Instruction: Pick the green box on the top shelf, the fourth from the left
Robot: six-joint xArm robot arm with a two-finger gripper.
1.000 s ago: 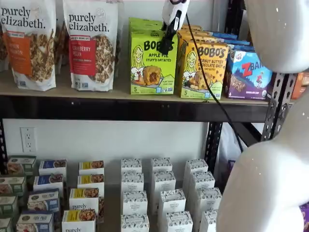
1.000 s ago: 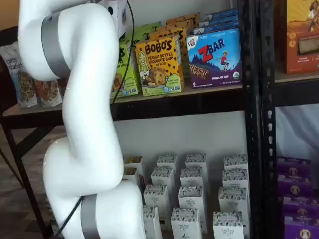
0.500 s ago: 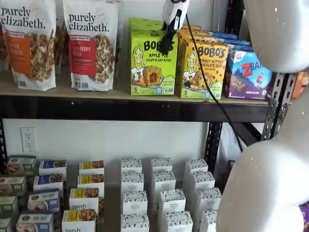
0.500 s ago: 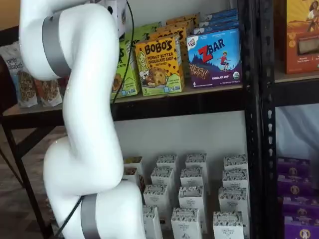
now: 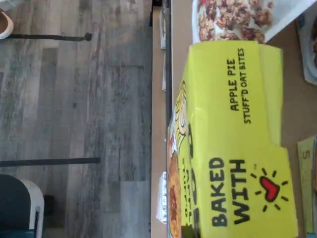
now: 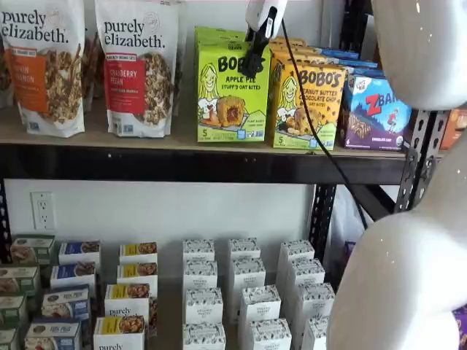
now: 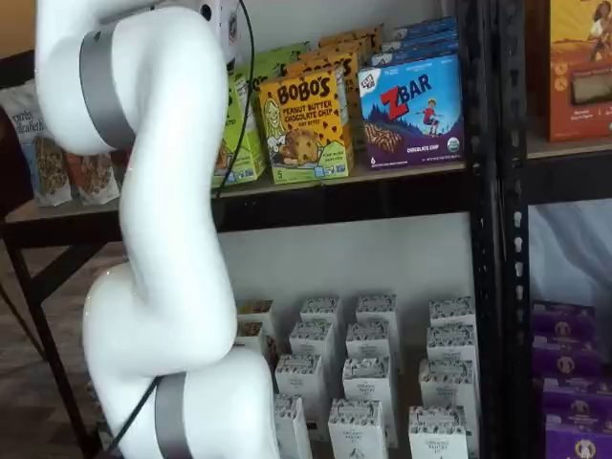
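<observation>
On the top shelf, a tan board with a black metal front, stands the green box. It is smooth card and reads "BOBO'S APPLE PIE". Its lid says "BAKED WITH" beside a red heart in the wrist view. The gripper hangs at its top right corner. I cannot tell if the black jaws are spread. Beside it stands a yellow Bobo's box.

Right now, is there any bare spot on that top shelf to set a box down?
Barely. One narrow strip of tan top shelf shows between the red Purely Elizabeth granola pouch and the lime-green Bobo's Apple Pie carton. Rightward it's crowded: orange-yellow Bobo's carton, blue Zbar box.
</observation>
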